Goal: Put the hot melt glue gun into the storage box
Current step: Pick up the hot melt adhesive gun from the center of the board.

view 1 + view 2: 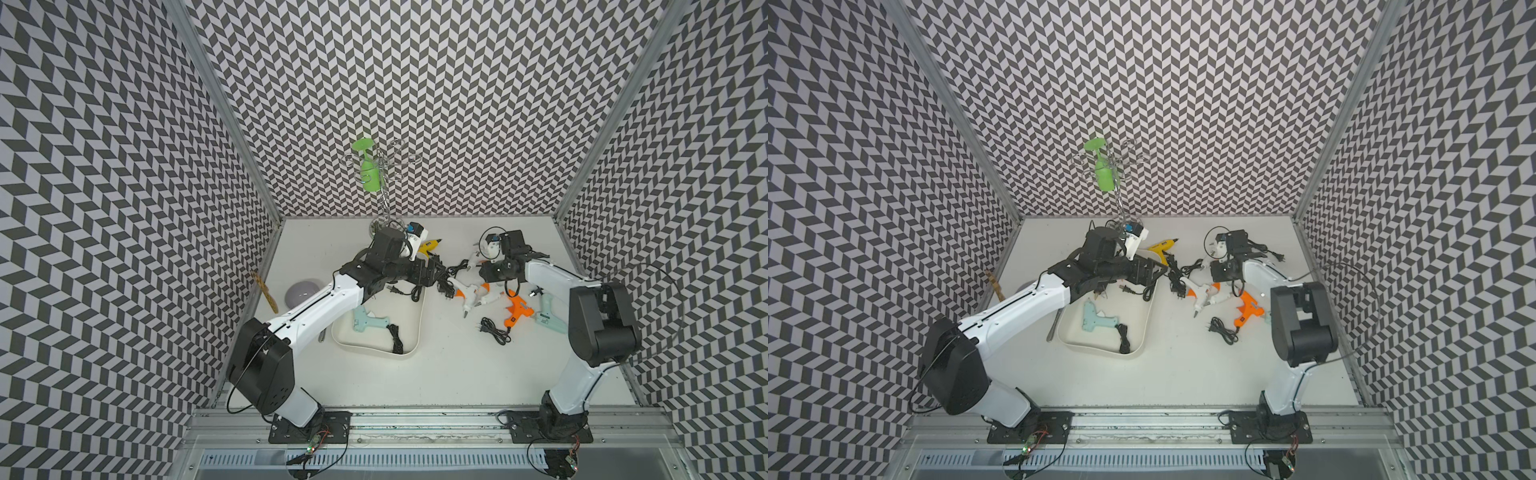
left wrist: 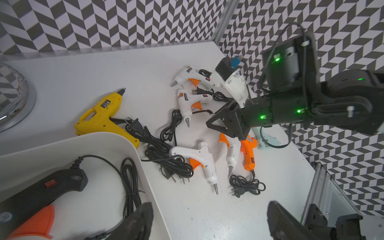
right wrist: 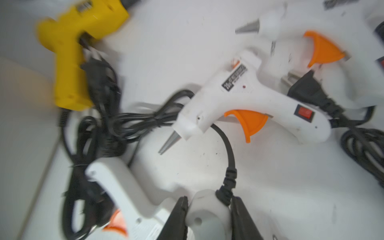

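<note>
Step in hand, by judgement: pick-up of the next gun.

Right gripper (image 3: 208,199): down at the table (image 1: 415,374), jaws closed against both sides of the handle butt of a white gun (image 3: 199,220). Firmness of hold not determinable; wrist view blurred.

White gun: flat on the table, right of the box (image 1: 419,328) and clear of it, in a loose pile with other white guns, an orange gun (image 1: 517,311) and tangled cords.

Left gripper (image 2: 208,205): empty, jaws wide apart, over the far right corner of the box.

Box contents: teal gun (image 1: 368,322) with coiled cord on the near side; black gun (image 2: 41,191) on the far side. Yellow gun (image 2: 104,116) just outside the far right corner; contact with the rim not determinable. Task judged partly done, several guns not yet in.

Next move calls for a secure grip, then a straight lift. Cord (image 3: 230,158) of the white gun: routed under the neighbouring gun (image 3: 249,99). Risks dragging it, so a slow rise is advisable. Then calls for a carry leftward over the right wall of the box and release on bare floor between teal gun and black gun. Left gripper judged to be in that path; withdrawal advisable first.
</note>
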Motion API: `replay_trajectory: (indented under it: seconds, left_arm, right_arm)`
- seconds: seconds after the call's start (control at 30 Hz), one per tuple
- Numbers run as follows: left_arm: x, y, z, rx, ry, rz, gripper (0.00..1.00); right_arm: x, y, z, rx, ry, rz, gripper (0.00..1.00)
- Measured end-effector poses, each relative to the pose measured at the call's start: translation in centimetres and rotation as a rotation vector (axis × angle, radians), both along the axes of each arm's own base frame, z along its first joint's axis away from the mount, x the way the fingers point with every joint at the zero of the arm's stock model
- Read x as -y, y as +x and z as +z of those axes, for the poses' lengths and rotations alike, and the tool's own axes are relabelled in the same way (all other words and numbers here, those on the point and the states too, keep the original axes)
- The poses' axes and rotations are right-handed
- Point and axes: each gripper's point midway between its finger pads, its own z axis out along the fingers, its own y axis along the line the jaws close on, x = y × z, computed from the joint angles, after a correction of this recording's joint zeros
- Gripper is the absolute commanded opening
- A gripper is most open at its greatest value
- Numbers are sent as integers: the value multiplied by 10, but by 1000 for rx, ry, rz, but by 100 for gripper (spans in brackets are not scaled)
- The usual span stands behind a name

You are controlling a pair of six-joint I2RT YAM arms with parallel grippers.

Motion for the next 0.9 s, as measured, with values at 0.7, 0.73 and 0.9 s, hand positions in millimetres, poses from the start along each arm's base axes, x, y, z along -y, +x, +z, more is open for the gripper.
replay_trajectory:
  seconds: [0.7,0.73,0.9]
  left_arm:
    - [19,-55,10,280,-125,-99,100]
    - [19,-55,9,285,-120,-94,99]
    - [10,-59,-2,287,-96,-69,100]
  right_arm:
    - [-52,-22,170,260,478,86,10]
    - [-49,-21,172,270,473,76,10]
    - [-43,-18,212,363,467,74,10]
